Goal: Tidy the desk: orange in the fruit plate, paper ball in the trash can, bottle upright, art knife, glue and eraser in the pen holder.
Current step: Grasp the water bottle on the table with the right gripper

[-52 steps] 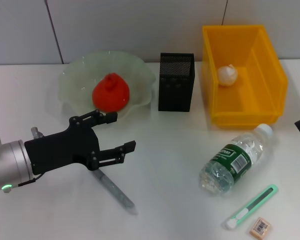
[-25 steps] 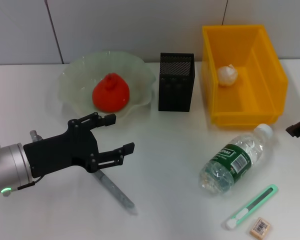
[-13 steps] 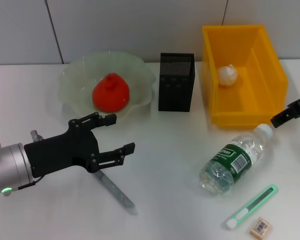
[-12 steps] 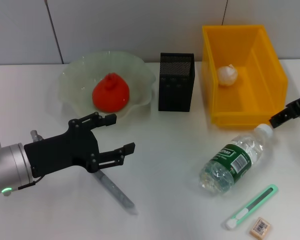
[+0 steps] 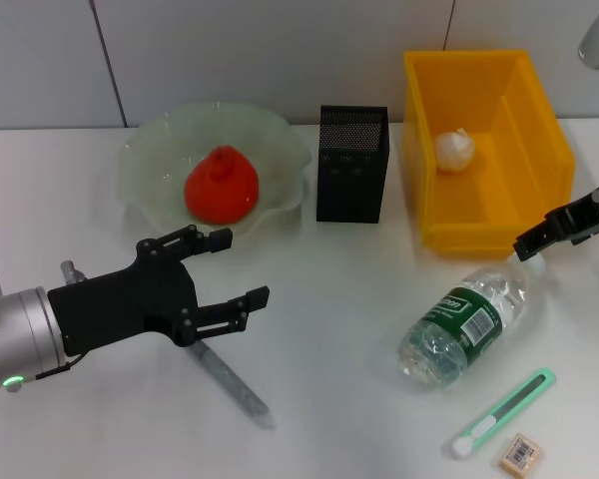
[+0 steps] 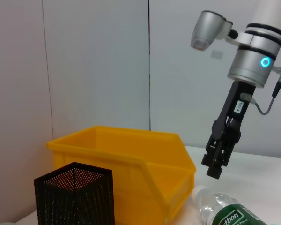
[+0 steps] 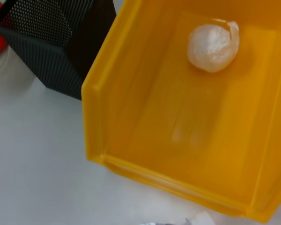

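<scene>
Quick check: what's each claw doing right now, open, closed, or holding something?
Left claw: open, holding nothing, hovering above the table in front of the fruit plate.
Right claw: open, holding nothing; it is just above the bottle cap.

1. The orange [image 5: 221,186] sits in the fruit plate [image 5: 150,160], at the far left of the surface [image 5: 329,329].
2. The pen holder [image 5: 351,165] stands between the fruit plate and the trash can [image 5: 539,160].
3. The paper ball [image 5: 454,150] lies in the trash can.
4. The bottle [image 5: 469,319] lies on its side before the trash can.
5. The art knife [image 5: 504,411] and eraser [image 5: 520,453] lie nearest, right of centre.
</scene>
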Robot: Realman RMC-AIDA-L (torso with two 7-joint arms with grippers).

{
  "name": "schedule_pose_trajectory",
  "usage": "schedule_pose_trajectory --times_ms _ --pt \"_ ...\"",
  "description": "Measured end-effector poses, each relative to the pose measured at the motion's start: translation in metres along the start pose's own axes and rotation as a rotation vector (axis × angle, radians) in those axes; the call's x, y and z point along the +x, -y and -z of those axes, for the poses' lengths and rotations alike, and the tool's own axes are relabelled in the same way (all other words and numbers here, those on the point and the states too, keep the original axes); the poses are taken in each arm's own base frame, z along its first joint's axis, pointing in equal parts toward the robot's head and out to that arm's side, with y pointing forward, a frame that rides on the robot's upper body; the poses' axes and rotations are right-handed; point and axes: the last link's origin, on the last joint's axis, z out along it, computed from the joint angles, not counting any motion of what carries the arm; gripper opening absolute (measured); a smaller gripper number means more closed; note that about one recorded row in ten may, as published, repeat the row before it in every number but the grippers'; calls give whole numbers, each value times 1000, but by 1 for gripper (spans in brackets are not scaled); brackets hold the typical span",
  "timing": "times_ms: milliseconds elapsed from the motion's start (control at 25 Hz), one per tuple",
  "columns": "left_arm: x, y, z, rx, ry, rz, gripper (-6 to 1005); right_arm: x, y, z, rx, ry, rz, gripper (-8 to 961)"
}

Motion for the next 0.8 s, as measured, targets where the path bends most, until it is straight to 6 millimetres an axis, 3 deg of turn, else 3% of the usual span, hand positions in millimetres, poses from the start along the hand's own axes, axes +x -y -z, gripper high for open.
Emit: schedule_pose_trajectory --times_ms 800 --pt "-1 -1 0 0 0 0 828 1 -2 -9 -66 23 -169 779"
